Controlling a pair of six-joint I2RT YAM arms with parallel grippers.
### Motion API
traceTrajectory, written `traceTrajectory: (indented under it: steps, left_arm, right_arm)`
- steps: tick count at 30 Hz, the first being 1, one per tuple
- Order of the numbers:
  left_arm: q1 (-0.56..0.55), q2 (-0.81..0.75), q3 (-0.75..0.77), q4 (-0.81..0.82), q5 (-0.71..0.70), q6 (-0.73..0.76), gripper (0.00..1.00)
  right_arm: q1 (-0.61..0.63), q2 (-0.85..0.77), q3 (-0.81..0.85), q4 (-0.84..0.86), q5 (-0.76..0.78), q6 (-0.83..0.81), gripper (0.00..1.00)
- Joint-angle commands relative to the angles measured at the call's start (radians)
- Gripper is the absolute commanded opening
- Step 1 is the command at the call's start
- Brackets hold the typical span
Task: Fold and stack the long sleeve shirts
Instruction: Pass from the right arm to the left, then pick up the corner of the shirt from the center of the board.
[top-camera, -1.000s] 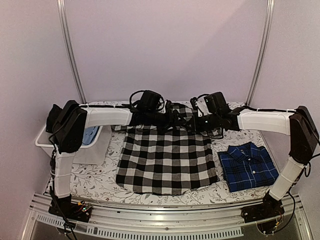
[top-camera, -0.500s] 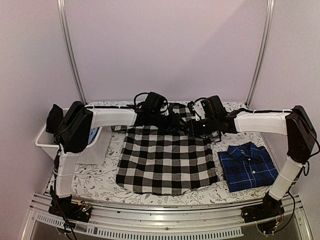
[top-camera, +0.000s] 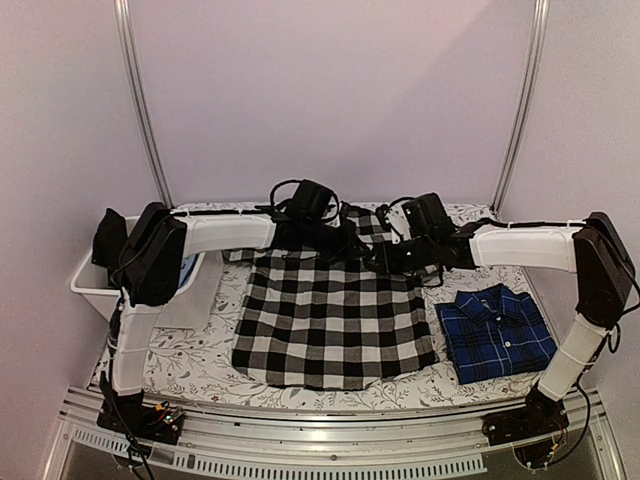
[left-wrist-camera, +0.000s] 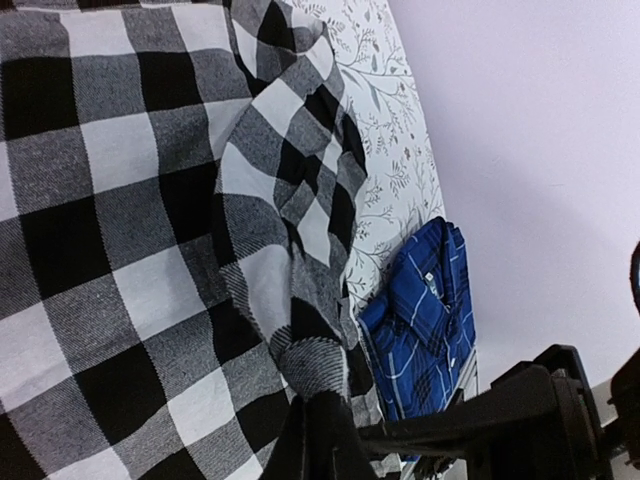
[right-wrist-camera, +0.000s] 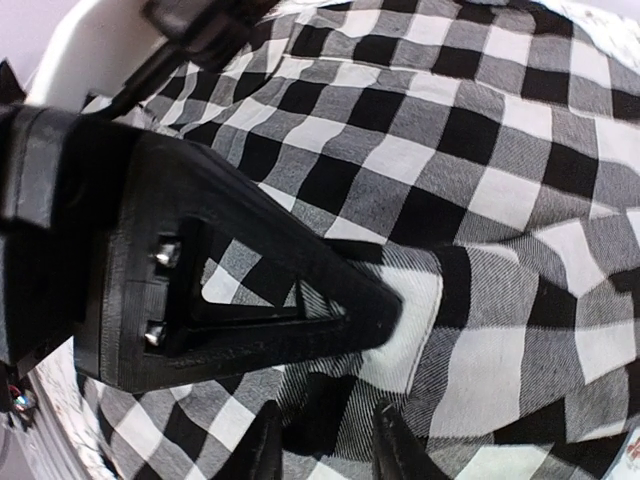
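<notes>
The check shirt (top-camera: 330, 320) lies spread flat in the middle of the table (top-camera: 190, 360), collar at the far side. The left gripper (left-wrist-camera: 316, 402) is clamped on a bunched fold near the collar. Beside it, the right gripper (right-wrist-camera: 385, 372) has its fingers slightly apart over the cloth. The folded blue shirt (top-camera: 495, 335) lies just to the right.

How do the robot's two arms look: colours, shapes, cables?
Both the left arm and the right arm have white tube-like links joined by bulky black joints. Loose black cables loop at the wrists. The jaws are black, angular plastic; the left pair shows a triangular cut-out and two small screws.
</notes>
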Motion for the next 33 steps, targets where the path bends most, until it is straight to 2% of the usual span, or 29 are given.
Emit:
traceTrajectory:
  steps: [1, 9, 15, 18, 21, 25, 29, 33]
  left_arm:
    - [0.005, -0.047, 0.057, -0.002, -0.019, 0.085, 0.00]
    - [0.055, -0.121, 0.130, -0.035, -0.026, 0.180, 0.00]
    - [0.071, -0.120, 0.174, -0.059, 0.000, 0.201, 0.00]
    - [0.074, -0.116, 0.178, -0.051, 0.015, 0.197, 0.00]
    - [0.076, -0.111, 0.185, -0.041, 0.029, 0.193, 0.00]
    - [0.077, -0.104, 0.208, -0.042, 0.042, 0.195, 0.00]
    - [0.079, -0.095, 0.235, -0.047, 0.052, 0.200, 0.00]
    - [0.079, -0.094, 0.239, -0.040, 0.058, 0.207, 0.00]
  right_arm:
    - [-0.034, -0.102, -0.051, 0.002, 0.010, 0.012, 0.39]
    - [-0.085, -0.268, -0.192, -0.065, 0.037, 0.093, 0.48]
    - [-0.084, -0.410, -0.393, -0.090, -0.018, 0.153, 0.66]
    - [-0.062, -0.504, -0.484, -0.122, 0.006, 0.209, 0.70]
    - [-0.003, -0.591, -0.544, -0.168, 0.038, 0.282, 0.67]
    - [0.063, -0.656, -0.595, -0.239, 0.087, 0.378, 0.53]
    - [0.118, -0.686, -0.631, -0.277, 0.109, 0.445, 0.44]
    - [0.164, -0.676, -0.631, -0.325, 0.164, 0.498, 0.40]
